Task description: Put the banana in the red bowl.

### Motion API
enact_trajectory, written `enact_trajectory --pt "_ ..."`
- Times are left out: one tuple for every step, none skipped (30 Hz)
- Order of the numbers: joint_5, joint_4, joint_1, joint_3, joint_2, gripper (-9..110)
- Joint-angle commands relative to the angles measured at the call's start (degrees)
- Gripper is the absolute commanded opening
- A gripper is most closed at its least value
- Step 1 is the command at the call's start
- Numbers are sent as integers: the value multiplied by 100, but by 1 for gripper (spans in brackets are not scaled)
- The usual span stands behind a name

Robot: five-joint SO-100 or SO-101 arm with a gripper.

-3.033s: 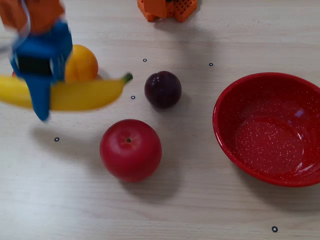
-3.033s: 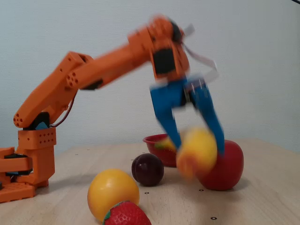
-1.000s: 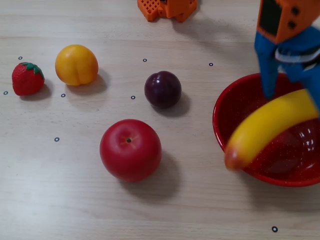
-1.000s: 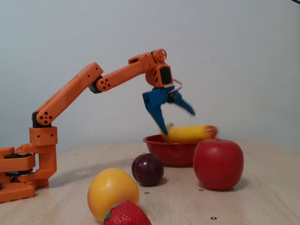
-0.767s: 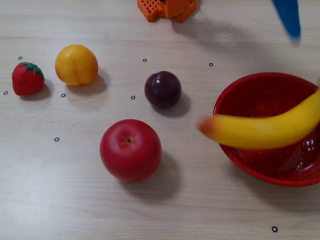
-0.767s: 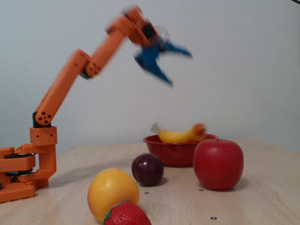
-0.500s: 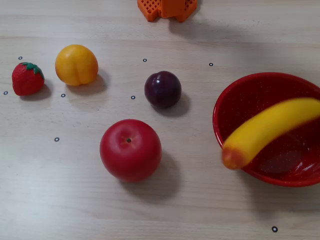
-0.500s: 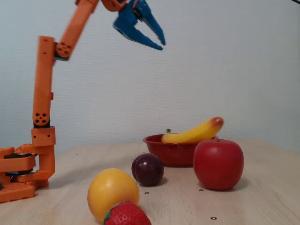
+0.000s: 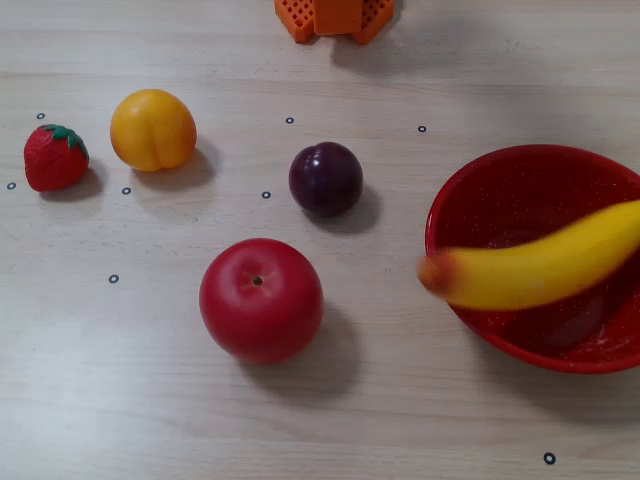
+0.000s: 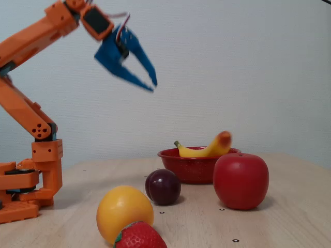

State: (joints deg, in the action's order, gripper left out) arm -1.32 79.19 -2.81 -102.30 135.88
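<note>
Banana (image 9: pixel 545 267) in red bowl (image 9: pixel 470 190), hand (image 10: pixel 149 81) empty.

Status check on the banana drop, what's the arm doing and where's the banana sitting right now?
Gripper nearly closed, empty, high above the table. Banana in the red bowl, orange-brown end poking over the rim. Nothing in the way.

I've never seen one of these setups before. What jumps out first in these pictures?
Probably the yellow banana lying across the big red bowl at the right of the top-down fixed view, its orange end poking out over the rim. Next, the large red apple near the middle of the table. In the side-on fixed view, the orange arm holds its blue gripper nearly closed, high in the air, empty.
</note>
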Motion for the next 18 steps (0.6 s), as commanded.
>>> enact_trajectory --pt "-123 -492 167 -668 677 0" --pt "-132 -589 185 -1002 861 0" --pt "-149 -712 220 -1380 1081 0" --pt "-167 -835 255 -1784 1345 0" --pt "-176 -967 290 -2232 1652 0" --pt "-185 -1028 316 -2593 1916 0" --pt "-211 -1055 334 -2909 2118 0" --pt "-272 -1081 352 -3182 2294 0" --pt "-334 -1125 387 -3437 2435 0" --pt "-413 -1222 413 -3735 2610 0" --pt "-492 -1362 431 -4043 2821 0" --pt "-527 -1521 448 -4386 3076 0" --pt "-563 -1679 457 -4729 3349 0" --pt "-563 -1819 457 -5054 3630 0" --pt "-571 -1907 457 -5344 3876 0" --pt "-606 -2013 457 -5607 4113 0" --pt "-650 -2109 466 -5871 4377 0" --pt "-712 -2180 475 -6108 4597 0"
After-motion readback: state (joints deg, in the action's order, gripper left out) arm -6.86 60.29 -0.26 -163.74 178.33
